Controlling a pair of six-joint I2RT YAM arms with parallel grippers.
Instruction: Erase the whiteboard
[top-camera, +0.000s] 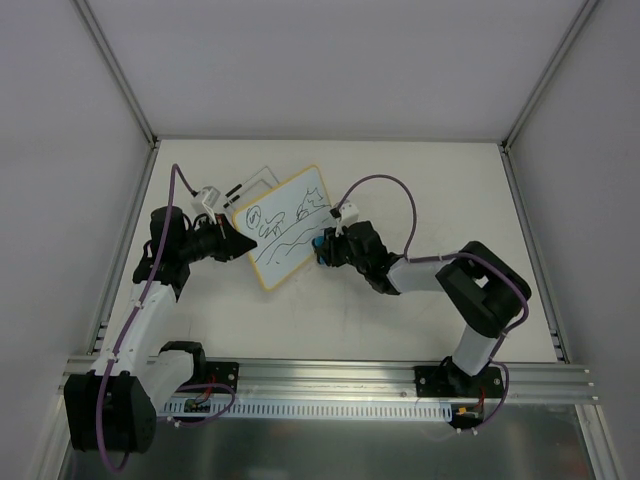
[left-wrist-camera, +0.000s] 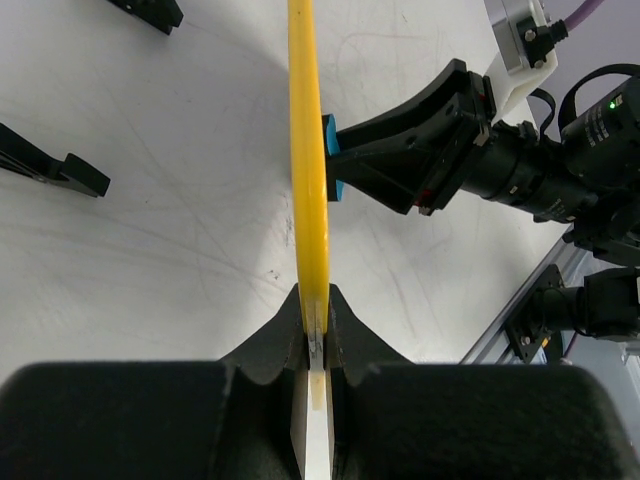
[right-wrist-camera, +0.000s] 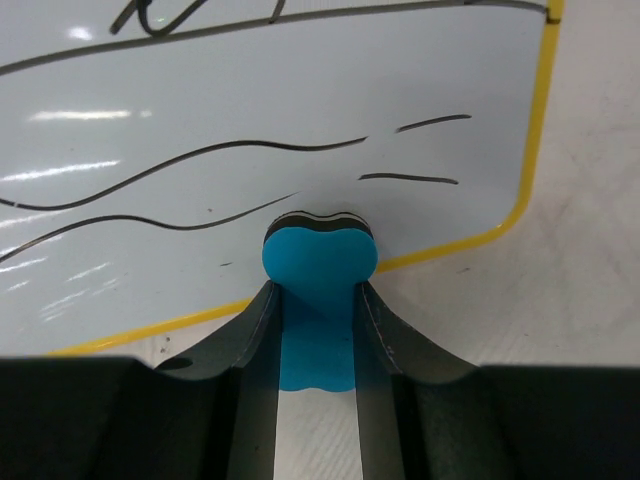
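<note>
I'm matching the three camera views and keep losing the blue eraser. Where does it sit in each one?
Top external: the eraser is near centre, at the whiteboard's lower right edge, in the right gripper.
Left wrist: upper middle, a blue sliver against the rim's right side.
Right wrist: centre, pinched in that gripper.
Shared landmark: the whiteboard's yellow rim.

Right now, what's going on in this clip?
The left gripper is shut on one edge of the whiteboard, holding it tilted up. The right gripper is shut on a blue eraser and presses it against the board's drawn face near the rim. Black scribbles cover most of the board, so little or nothing looks erased yet.
</note>
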